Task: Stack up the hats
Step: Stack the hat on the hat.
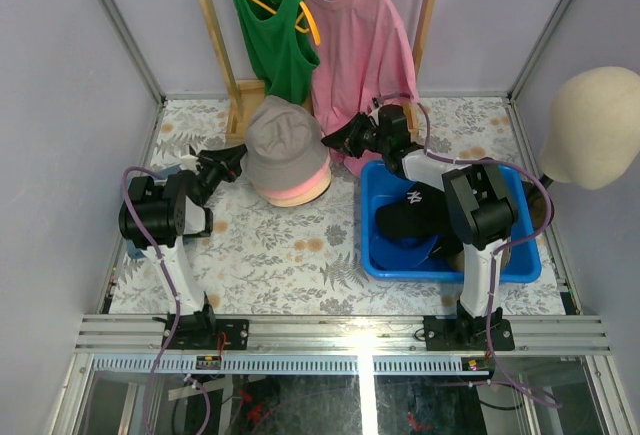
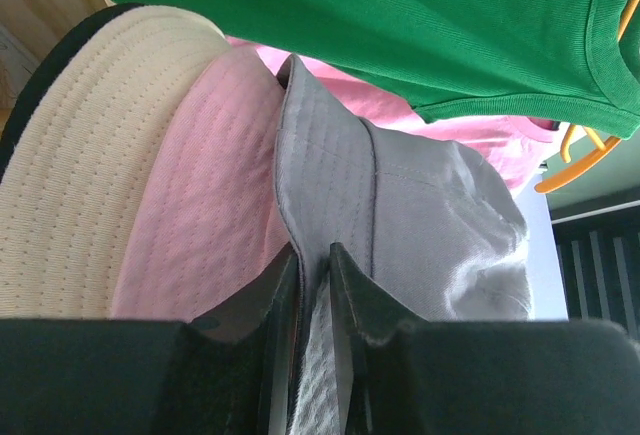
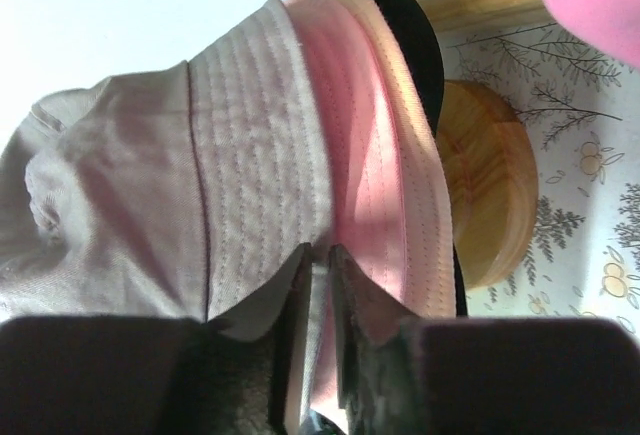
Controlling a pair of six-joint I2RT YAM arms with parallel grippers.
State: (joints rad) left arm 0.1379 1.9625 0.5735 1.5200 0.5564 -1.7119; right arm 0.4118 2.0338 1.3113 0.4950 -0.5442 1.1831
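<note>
Top external view: grey hat (image 1: 285, 135) tops a stack on the bench (image 1: 290, 255), left of centre, in front of the shirts.
Stack order: grey hat, then pink hat (image 1: 290, 196), then beige hat (image 1: 319, 186); the wrist views show a black hat (image 3: 408, 25) under those.
Left fingers (image 2: 272, 327): closed on the grey hat's left brim, with the fabric pinched between them in the left wrist view.
Right fingers (image 3: 356, 355): closed on the grey hat's right brim, and the stitched edge runs into the gap between them.
Brims: nested, with the pink brim just under the grey and the beige just under the pink.
Cap (image 1: 408, 217): black, with a white NY logo on the front; it lies in the bin.
Bin (image 1: 450, 274): blue, right of the stack, under the right arm.
Wood disc (image 3: 490, 185): round, under the stack.
Shirts: green top (image 1: 270, 35) and pink tee (image 1: 360, 45) on hangers on a wooden rack behind the stack.
Head (image 1: 595, 125): cream mannequin head, at the far right.
Bench cover: pale leaf print.
</note>
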